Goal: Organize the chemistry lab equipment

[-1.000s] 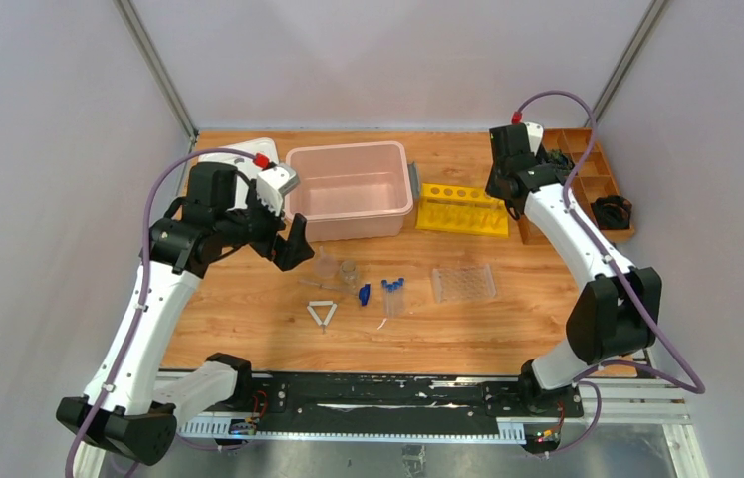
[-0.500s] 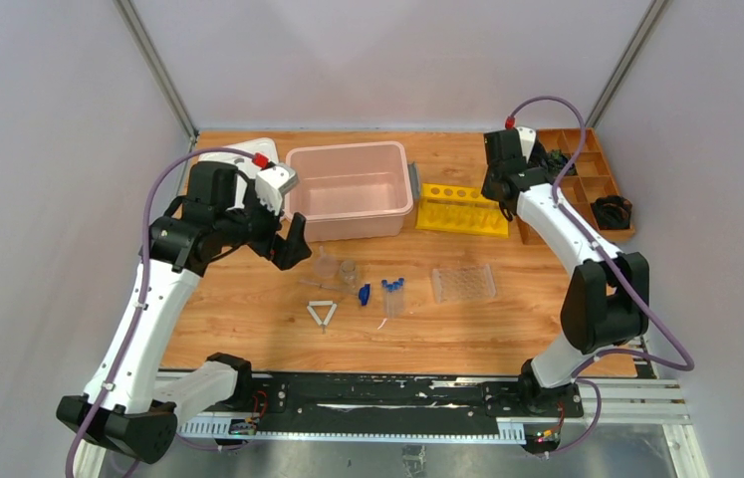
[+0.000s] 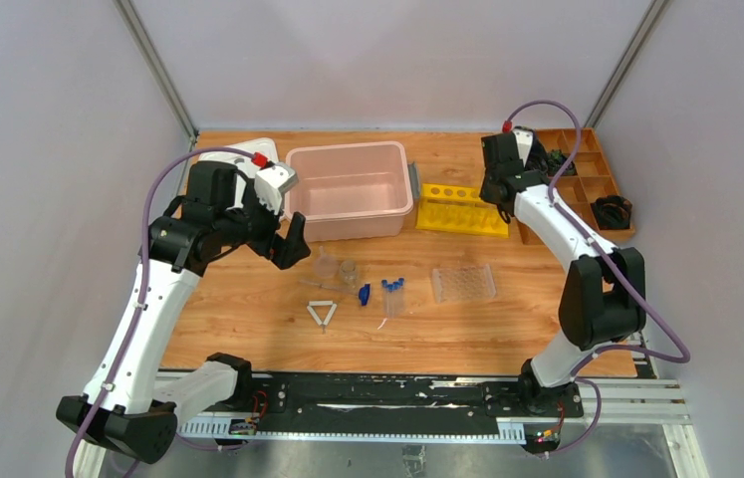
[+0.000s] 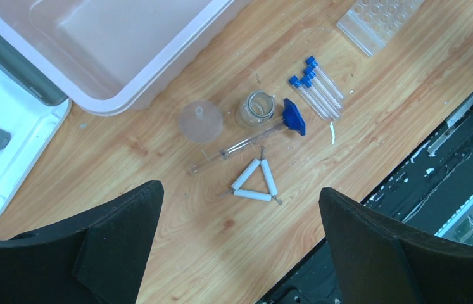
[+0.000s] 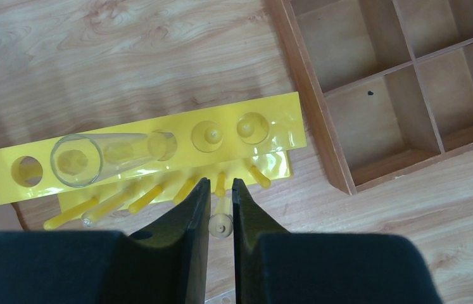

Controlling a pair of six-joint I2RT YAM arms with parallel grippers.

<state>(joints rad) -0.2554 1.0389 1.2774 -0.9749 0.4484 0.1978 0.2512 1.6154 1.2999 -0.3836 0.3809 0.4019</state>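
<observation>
The left gripper [image 4: 240, 195] is spread wide above the table [image 4: 176, 240]. Below it, a white triangle frame [image 4: 254, 183] lies flat. A long tube [image 4: 233, 147] lies diagonally, blue cap toward four capped tubes [image 4: 319, 88], whose caps point toward the pink bin [image 4: 157, 82]. The right gripper [image 5: 220, 190], narrowed to a slit with a thin clear tube gripped, hangs over the yellow rack [image 5: 271, 136], which holds one tilted clear test tube [image 5: 116, 158].

Taking twelve o'clock as the far edge of the table [image 3: 248, 309], the capped tubes [image 3: 393, 295] lie near the middle. The well tray [image 3: 464, 284] sits at their three o'clock and the triangle frame [image 3: 323, 313] at eight. The jar [image 3: 349, 271] and funnel [image 3: 325, 264] are at ten. The bin [image 3: 350, 191] stands at eleven, the tube rack [image 3: 463, 210] at one and the compartment box [image 3: 602, 182] at two. A tube [image 5: 104, 157] stands in the rack.
</observation>
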